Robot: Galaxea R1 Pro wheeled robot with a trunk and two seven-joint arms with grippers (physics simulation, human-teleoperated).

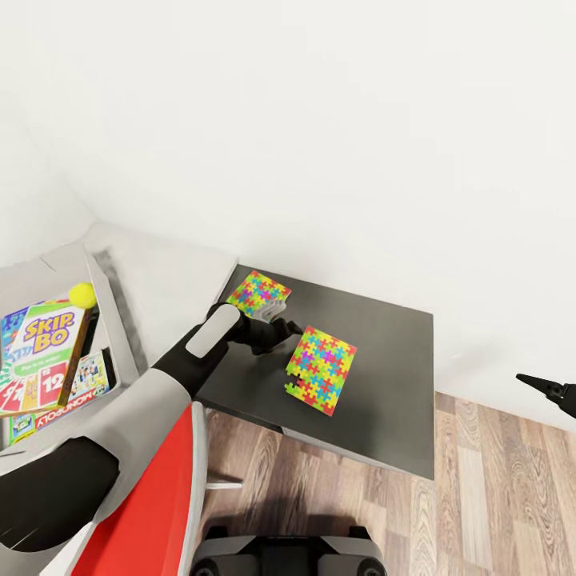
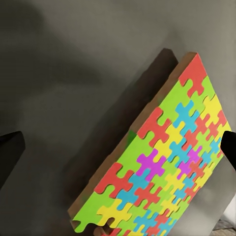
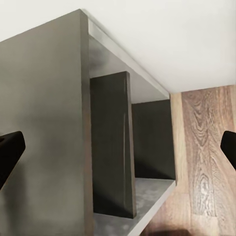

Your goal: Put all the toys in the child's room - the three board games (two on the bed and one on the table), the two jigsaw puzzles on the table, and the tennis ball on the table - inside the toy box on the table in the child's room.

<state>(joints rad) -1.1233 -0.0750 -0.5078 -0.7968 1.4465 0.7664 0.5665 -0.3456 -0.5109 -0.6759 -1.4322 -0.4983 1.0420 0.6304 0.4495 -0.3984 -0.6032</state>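
The left arm (image 1: pixel 160 384) reaches forward and inward, elbow bent, its grey forearm ending in a black wrist. The left gripper (image 1: pixel 282 326) points ahead with jaws spread wide. The right gripper (image 1: pixel 552 390) hangs low at the side, jaws parted too.

— Any print I can read from my seat?
— Lower left of the head view: "SKIP-BO" and a red "12" on the green-yellow box (image 1: pixel 44 356); "MONOPOLY", upside down, on the white box (image 1: pixel 60 408) beneath.

Head view looks down over dark desk (image 1: pixel 384 352); left wrist close above it; right wrist beside it.
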